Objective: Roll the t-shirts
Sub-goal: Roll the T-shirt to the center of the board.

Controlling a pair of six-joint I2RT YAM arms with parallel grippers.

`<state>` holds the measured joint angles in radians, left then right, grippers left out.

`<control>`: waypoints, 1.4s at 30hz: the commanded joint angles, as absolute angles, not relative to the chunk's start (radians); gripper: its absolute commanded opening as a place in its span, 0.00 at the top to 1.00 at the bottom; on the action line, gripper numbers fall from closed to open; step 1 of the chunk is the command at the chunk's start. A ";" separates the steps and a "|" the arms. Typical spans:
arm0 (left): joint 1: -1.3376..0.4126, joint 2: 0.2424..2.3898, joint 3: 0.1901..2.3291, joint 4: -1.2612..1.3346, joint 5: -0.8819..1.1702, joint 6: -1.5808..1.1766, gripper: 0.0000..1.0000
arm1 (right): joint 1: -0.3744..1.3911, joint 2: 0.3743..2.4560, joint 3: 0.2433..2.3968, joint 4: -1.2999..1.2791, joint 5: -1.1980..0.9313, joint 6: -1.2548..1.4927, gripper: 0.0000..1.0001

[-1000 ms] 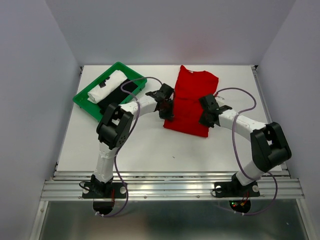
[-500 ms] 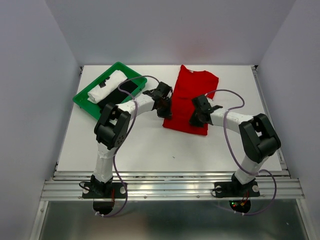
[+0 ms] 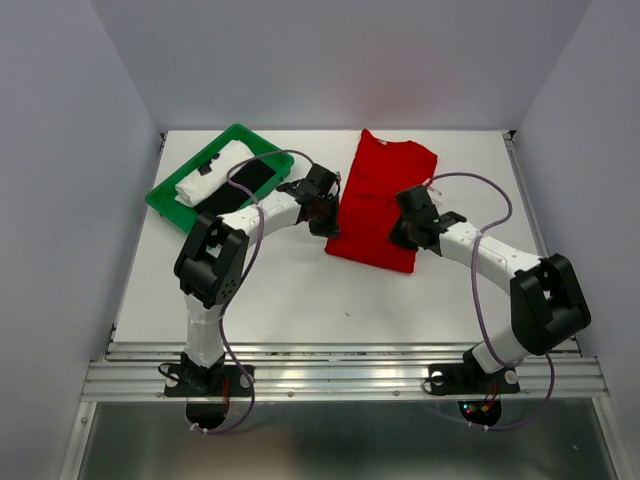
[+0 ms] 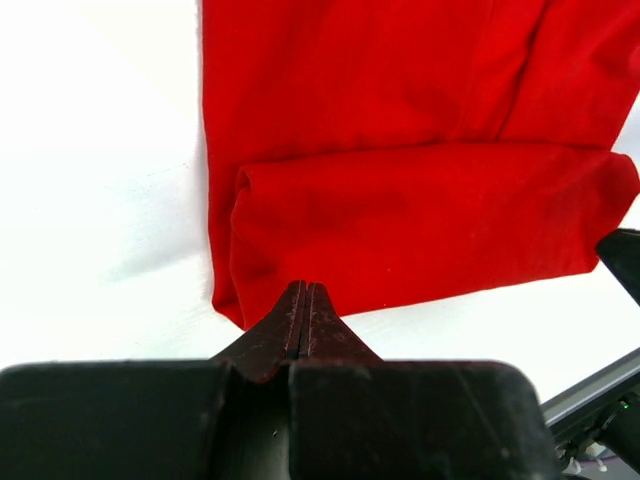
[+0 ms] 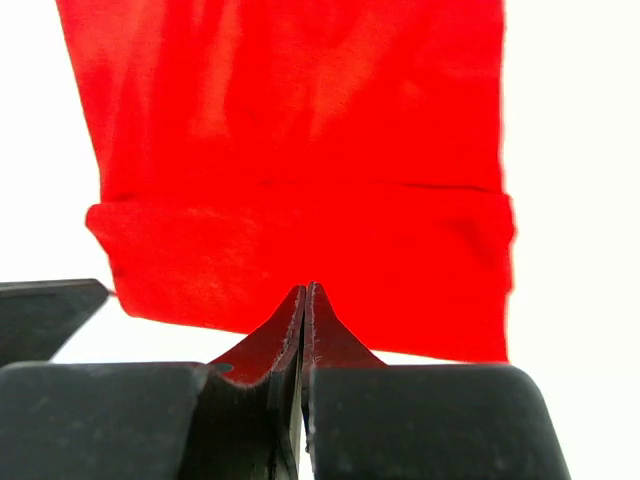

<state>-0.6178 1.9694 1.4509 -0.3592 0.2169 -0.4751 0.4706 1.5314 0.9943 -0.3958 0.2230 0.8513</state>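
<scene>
Red t-shirt (image 4: 400,200) — fold at left hand (image 4: 303,292)

Shirt (image 3: 380,200) lies centre-right on the table (image 3: 300,290); tray (image 3: 165,197) sits upper left, two more shirts (image 3: 210,170) inside.

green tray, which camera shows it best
The top external view: the green tray sits whole at the far left of the table, holding a white t-shirt and a black t-shirt. Neither wrist view shows it at all; both look at the red t-shirt and its folded near end.
</scene>
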 commanded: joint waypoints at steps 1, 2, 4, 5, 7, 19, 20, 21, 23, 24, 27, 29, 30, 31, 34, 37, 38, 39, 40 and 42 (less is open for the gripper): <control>-0.618 1.950 1.422 -0.338 0.210 -0.459 1.00 | 0.422 1.513 0.924 -0.440 0.269 0.815 0.99; -0.618 1.954 1.416 -0.330 0.207 -0.459 1.00 | 0.411 1.517 0.911 -0.439 0.264 0.808 0.99; -0.618 1.979 1.414 -0.330 0.196 -0.454 1.00 | 0.402 1.538 0.888 -0.437 0.259 0.787 0.99; -0.620 1.986 1.416 -0.330 0.195 -0.451 1.00 | 0.402 1.539 0.885 -0.434 0.258 0.776 0.99; -0.618 2.000 1.413 -0.327 0.187 -0.449 1.00 | 0.402 1.577 0.873 -0.419 0.239 0.767 0.99; -0.646 1.837 1.143 -0.255 0.215 -0.482 1.00 | 0.402 1.453 0.729 -0.452 0.144 0.746 0.99; -0.649 1.818 1.122 -0.246 0.213 -0.486 1.00 | 0.402 1.434 0.718 -0.459 0.129 0.744 0.99; -0.652 1.797 1.097 -0.241 0.213 -0.489 1.00 | 0.402 1.415 0.695 -0.462 0.109 0.747 0.99; -0.663 1.741 1.025 -0.227 0.212 -0.500 1.00 | 0.422 1.363 0.670 -0.475 0.036 0.750 0.99; -0.667 1.723 0.978 -0.222 0.210 -0.503 1.00 | 0.431 1.345 0.657 -0.483 0.020 0.755 0.99; -0.683 1.661 0.924 -0.225 0.203 -0.506 1.00 | 0.462 1.273 0.618 -0.524 0.009 0.779 0.99; -0.692 1.608 0.911 -0.244 0.180 -0.506 1.00 | 0.462 1.229 0.618 -0.569 0.011 0.801 0.97; -0.693 1.589 0.910 -0.255 0.172 -0.508 1.00 | 0.462 1.203 0.623 -0.584 0.024 0.808 0.92; -0.695 1.571 0.910 -0.267 0.163 -0.511 1.00 | 0.462 1.146 0.629 -0.621 0.066 0.816 0.89; -0.693 1.484 0.899 -0.301 0.134 -0.537 0.91 | 0.462 1.034 0.658 -0.678 0.147 0.862 0.63; -0.693 1.411 0.868 -0.302 0.123 -0.574 0.61 | 0.462 0.973 0.644 -0.683 0.156 0.894 0.51; -0.693 1.390 0.859 -0.299 0.118 -0.583 0.51 | 0.462 0.971 0.626 -0.680 0.149 0.902 0.50; -0.693 1.381 0.836 -0.288 0.120 -0.598 0.33 | 0.462 0.973 0.615 -0.673 0.138 0.910 0.49; -0.693 1.375 0.822 -0.278 0.121 -0.606 0.20 | 0.462 0.974 0.601 -0.654 0.114 0.919 0.48; -0.692 1.367 0.795 -0.253 0.120 -0.621 0.19 | 0.462 0.973 0.557 -0.621 0.084 0.939 0.47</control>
